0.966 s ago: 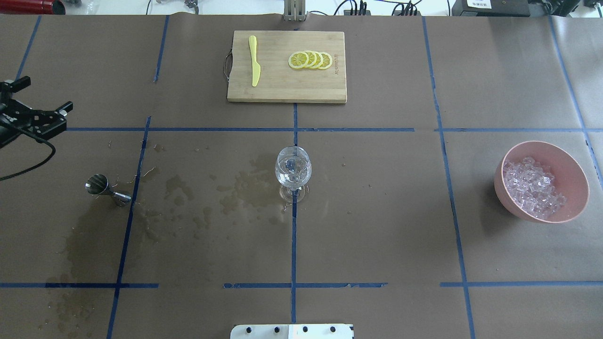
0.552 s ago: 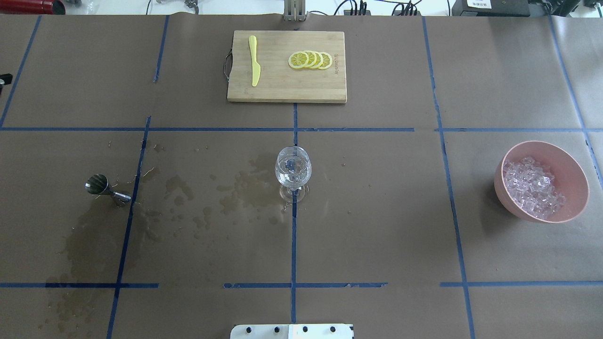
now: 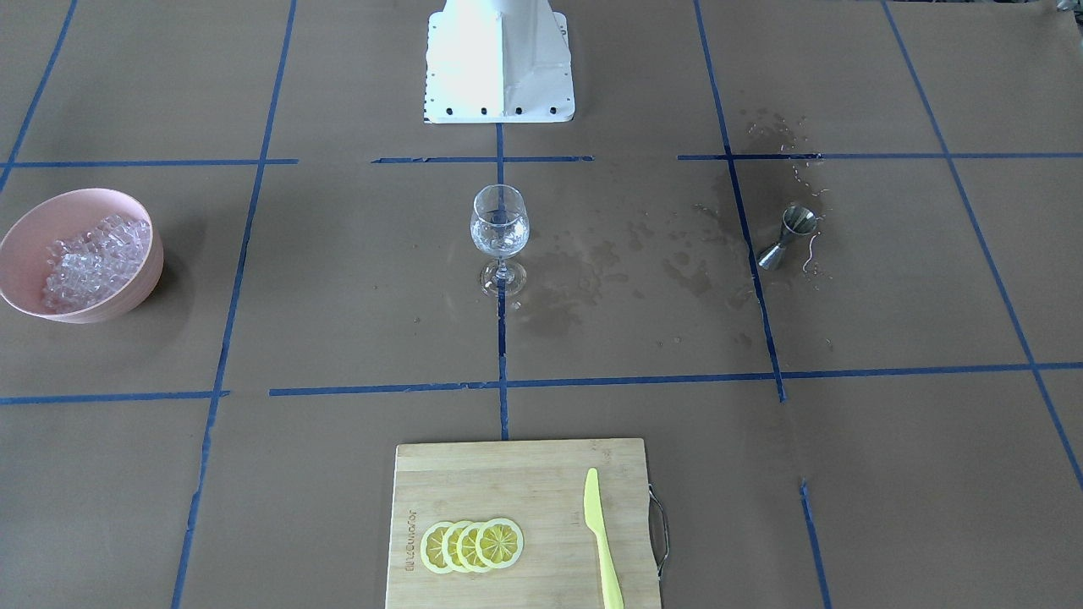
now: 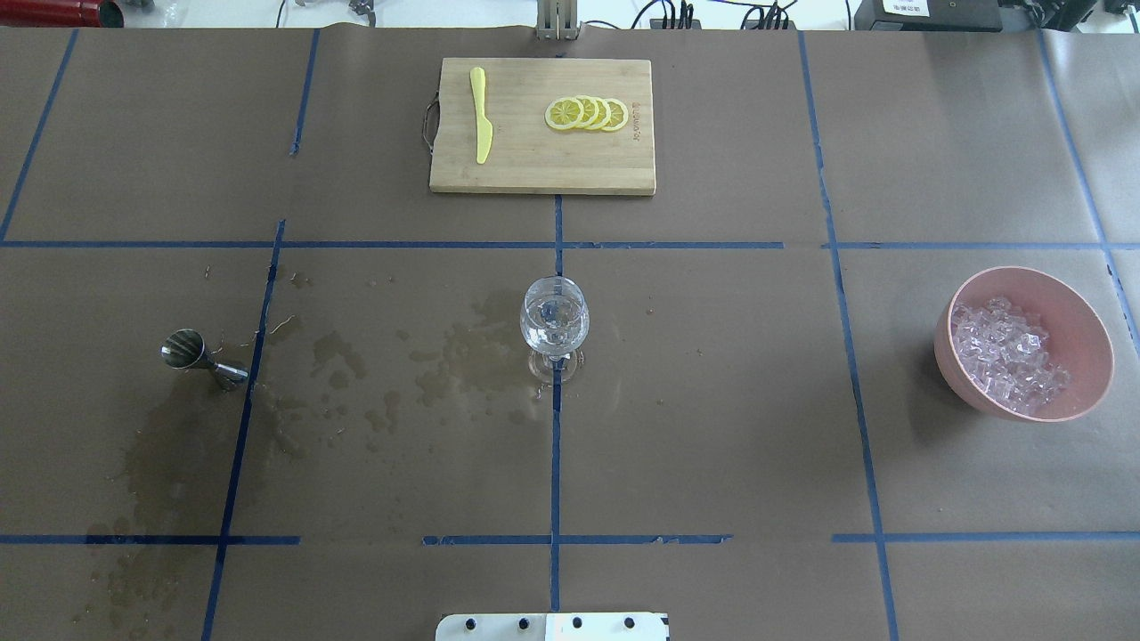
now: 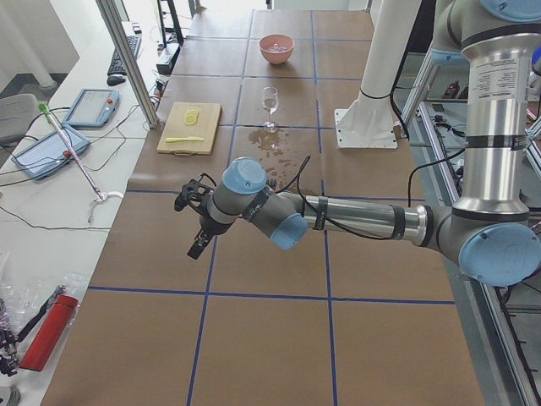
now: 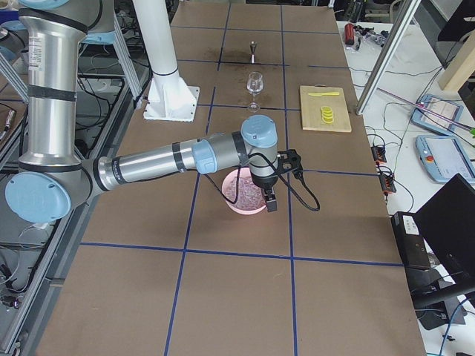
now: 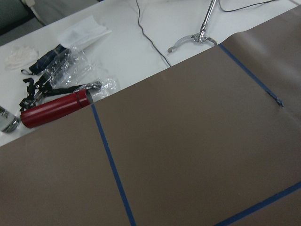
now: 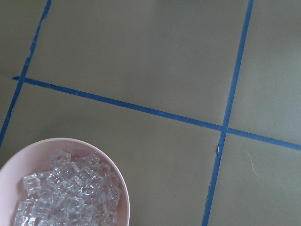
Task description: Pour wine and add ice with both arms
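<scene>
Standing at the centre of the table on a blue tape line, the wine glass (image 4: 554, 325) is upright, with a small amount of clear wine (image 4: 553, 338) in the bottom of its bowl. Dark wet patches (image 4: 472, 356) mark the brown paper between the glass and the steel jigger (image 4: 200, 356), which stands upright well apart from the glass, toward the robot's left.

The ice (image 4: 1006, 356) sits heaped in the pink bowl (image 4: 1082, 325) near the table's right end. At the far edge, a cutting board (image 4: 534, 169) carries a row of overlapping lemon slices (image 4: 588, 113) and a yellow knife (image 4: 481, 116).

Left arm (image 5: 355, 220): stretched out over bare paper beyond the jigger, its left gripper (image 5: 194, 228) well apart from every task item. Finger state – open; it appears only in the left-end view. Its wrist camera shows paper, tape and a red cylinder (image 7: 56, 109) on the white bench.

Right arm (image 6: 148, 169): extended toward the bowl, with the right gripper (image 6: 276, 189) seen against the bowl's rim in the right-end view. Its fingers are open. Its wrist camera takes in part of the bowl and ice at its lower left corner.
</scene>
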`<state>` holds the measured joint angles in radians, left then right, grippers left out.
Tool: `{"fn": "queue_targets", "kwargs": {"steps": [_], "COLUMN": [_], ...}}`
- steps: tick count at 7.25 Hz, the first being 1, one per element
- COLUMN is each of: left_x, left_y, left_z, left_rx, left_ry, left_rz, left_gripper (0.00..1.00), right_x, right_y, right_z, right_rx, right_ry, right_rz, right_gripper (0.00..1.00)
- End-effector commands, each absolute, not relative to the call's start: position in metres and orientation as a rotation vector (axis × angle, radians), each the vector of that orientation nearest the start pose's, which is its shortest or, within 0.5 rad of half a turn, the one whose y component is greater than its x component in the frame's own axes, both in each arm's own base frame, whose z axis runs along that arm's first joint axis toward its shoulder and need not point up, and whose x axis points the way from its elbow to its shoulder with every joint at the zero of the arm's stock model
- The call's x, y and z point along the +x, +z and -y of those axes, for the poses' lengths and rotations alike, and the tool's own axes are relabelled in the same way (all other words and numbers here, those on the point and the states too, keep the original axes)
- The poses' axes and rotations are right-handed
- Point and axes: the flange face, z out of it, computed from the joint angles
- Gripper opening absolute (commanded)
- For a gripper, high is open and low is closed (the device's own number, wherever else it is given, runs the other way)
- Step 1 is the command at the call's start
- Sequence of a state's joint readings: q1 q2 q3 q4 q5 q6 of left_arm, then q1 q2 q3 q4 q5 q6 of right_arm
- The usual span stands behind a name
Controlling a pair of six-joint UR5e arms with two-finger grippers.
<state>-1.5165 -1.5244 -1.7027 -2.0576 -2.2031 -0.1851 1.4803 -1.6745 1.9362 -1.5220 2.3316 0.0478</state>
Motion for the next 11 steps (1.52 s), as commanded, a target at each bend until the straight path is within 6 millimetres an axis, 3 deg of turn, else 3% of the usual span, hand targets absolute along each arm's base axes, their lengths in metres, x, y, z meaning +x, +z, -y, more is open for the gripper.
{"fn": "queue_targets", "kwargs": {"steps": [1,2,4,5,6,7,10,11], "left_x": [-0.066,-0.064,-0.064,-0.064,-0.062,-0.063,-0.059,-0.059], "left_y": [0.606,0.625,0.634,0.623,0.619,0.608,0.609,0.608], "left_z": [0.485,0.469,0.444,0.413,0.401,0.405,0.412,0.413], "left_rx": [0.226,0.104,-0.007,0.013,0.021,0.061,0.081,0.090], "left_ry": [-0.065,-0.103,-0.141,-0.117,-0.093,-0.079,-0.064,-0.061], "left_rz": [-0.670,-0.687,-0.713,-0.717,-0.746,-0.751,-0.753,-0.753], "left_gripper": [1.00,1.00,1.00,1.00,1.00,1.00,1.00,1.00], "right_x": [0.024,0.024,0.023,0.023,0.023,0.022,0.017,0.000], "right_y": [0.522,0.522,0.521,0.520,0.519,0.517,0.493,0.486], "right_z": [0.456,0.456,0.455,0.455,0.455,0.456,0.453,0.453], "right_rx": [0.241,0.241,0.241,0.242,0.244,0.246,0.249,0.224], "right_ry": [-0.157,-0.157,-0.155,-0.157,-0.157,-0.159,-0.107,-0.095], "right_rz": [0.774,0.774,0.777,0.786,0.788,0.796,0.830,0.838], "right_gripper": [1.00,1.00,1.00,1.00,1.00,1.00,1.00,1.00]}}
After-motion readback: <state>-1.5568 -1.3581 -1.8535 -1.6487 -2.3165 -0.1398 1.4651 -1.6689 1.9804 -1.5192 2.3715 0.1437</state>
